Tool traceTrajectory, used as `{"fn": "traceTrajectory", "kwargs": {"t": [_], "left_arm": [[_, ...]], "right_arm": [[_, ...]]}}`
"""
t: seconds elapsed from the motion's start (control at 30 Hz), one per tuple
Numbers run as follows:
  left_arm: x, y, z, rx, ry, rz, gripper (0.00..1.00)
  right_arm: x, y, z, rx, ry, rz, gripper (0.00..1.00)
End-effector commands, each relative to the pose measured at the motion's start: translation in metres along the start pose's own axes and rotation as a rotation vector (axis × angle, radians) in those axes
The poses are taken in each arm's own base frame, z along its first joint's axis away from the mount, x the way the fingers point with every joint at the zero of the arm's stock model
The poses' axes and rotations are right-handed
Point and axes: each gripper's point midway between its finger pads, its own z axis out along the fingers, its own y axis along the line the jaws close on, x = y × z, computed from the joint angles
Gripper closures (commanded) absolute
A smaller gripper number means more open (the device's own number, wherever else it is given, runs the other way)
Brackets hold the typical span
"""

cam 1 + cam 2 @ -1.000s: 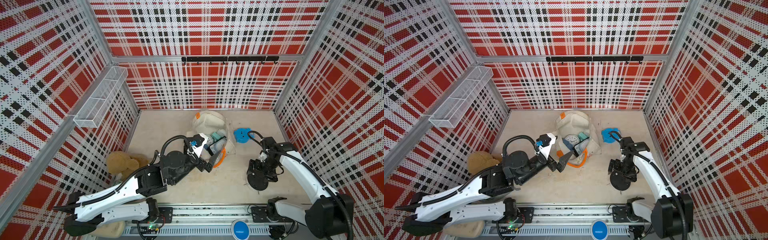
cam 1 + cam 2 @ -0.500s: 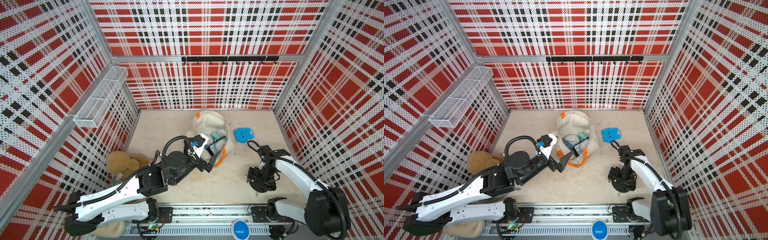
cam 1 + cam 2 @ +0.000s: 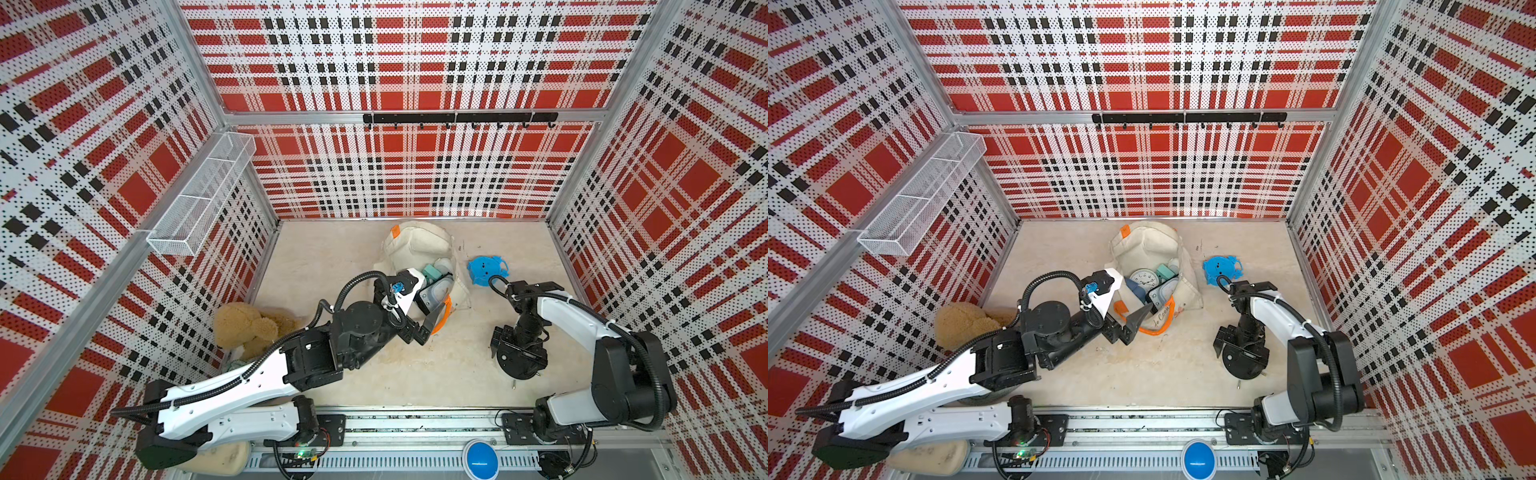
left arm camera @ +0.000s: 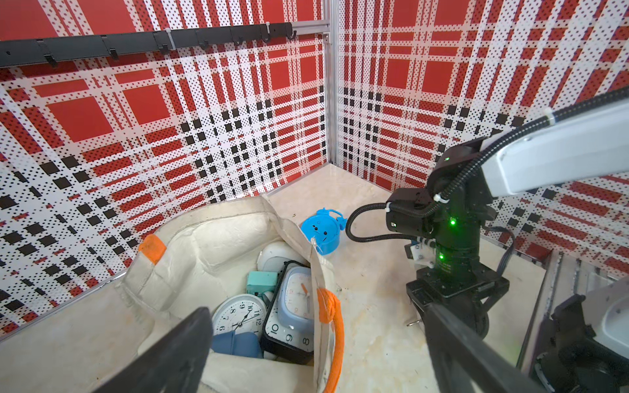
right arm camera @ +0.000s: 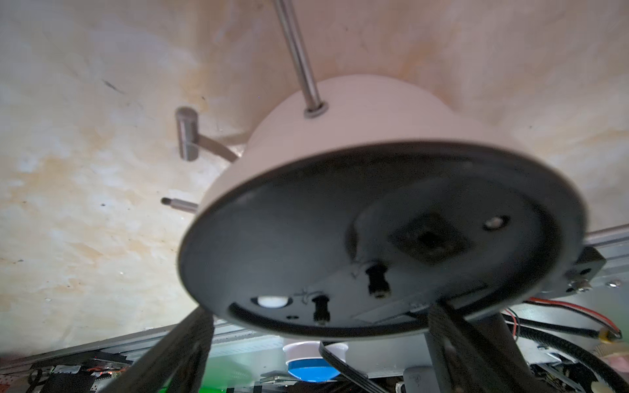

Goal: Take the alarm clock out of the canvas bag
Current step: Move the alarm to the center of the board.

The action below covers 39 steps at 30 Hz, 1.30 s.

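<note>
I have the canvas bag (image 3: pixel 1142 245) on the table (image 3: pixel 1142 374), toward 12 o'clock of its centre, with its mouth gaping toward 6 o'clock. Inside it a white round clock (image 3: pixel 1143 277) lies face up. A black square clock (image 4: pixel 289 340) sits at about its 4 o'clock with a pale blue square clock (image 4: pixel 296 296) leaning on it, and a small teal box (image 4: pixel 260 280) lies at about its 2 o'clock.

My left gripper (image 3: pixel 1138 320) is spread wide and holds nothing. It is at the bag's mouth, at the bag's 6 o'clock, and in the left wrist view the orange handle (image 4: pixel 335 340) lies between its fingers.

My right gripper (image 5: pixel 320 316) is also spread wide, pointing down over a round clock (image 3: pixel 1244 361) that lies face down on the table at the bag's 5 o'clock, well apart from it. Its dark back is just past the fingertips, and I cannot tell whether they touch it.

A blue clock (image 3: pixel 1221 268) stands just beside the bag at its 3 o'clock. A plush toy (image 3: pixel 959 324) lies at the table's 8 o'clock edge.
</note>
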Motion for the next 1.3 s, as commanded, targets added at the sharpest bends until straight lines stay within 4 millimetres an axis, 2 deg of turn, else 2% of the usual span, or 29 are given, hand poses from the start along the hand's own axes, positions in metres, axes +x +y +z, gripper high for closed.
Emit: {"fn": "traceTrajectory", "kwargs": {"t": [0.0,0.43,0.6,0.9,1.0,1.1,1.17,1.27], "left_arm": [[-0.017,0.007,-0.003,-0.021,-0.03,-0.024,0.0],[-0.015,0.016,-0.002,-0.053,0.0,-0.013,0.01],[-0.012,0.021,0.003,-0.074,0.016,-0.028,0.01],[-0.021,0.02,0.013,-0.069,0.049,-0.095,0.01],[-0.016,0.022,0.013,-0.088,0.103,-0.152,0.01],[-0.004,0.023,0.014,-0.111,0.17,-0.227,0.01],[0.01,0.027,0.017,-0.141,0.226,-0.307,0.01],[0.037,0.034,0.026,-0.174,0.327,-0.459,0.01]], "right_arm": [[-0.061,0.037,-0.005,-0.103,-0.206,-0.084,0.0],[-0.149,0.098,-0.04,-0.138,-0.268,-0.162,0.0],[-0.177,0.103,-0.058,-0.138,-0.311,-0.147,0.0],[-0.215,0.087,-0.08,-0.183,-0.33,-0.132,0.0],[-0.218,0.09,-0.096,-0.204,-0.363,-0.159,0.0],[-0.209,0.096,-0.127,-0.271,-0.431,-0.167,0.01],[-0.195,0.1,-0.157,-0.345,-0.499,-0.173,0.03],[-0.163,0.105,-0.203,-0.437,-0.611,-0.222,0.06]]}}
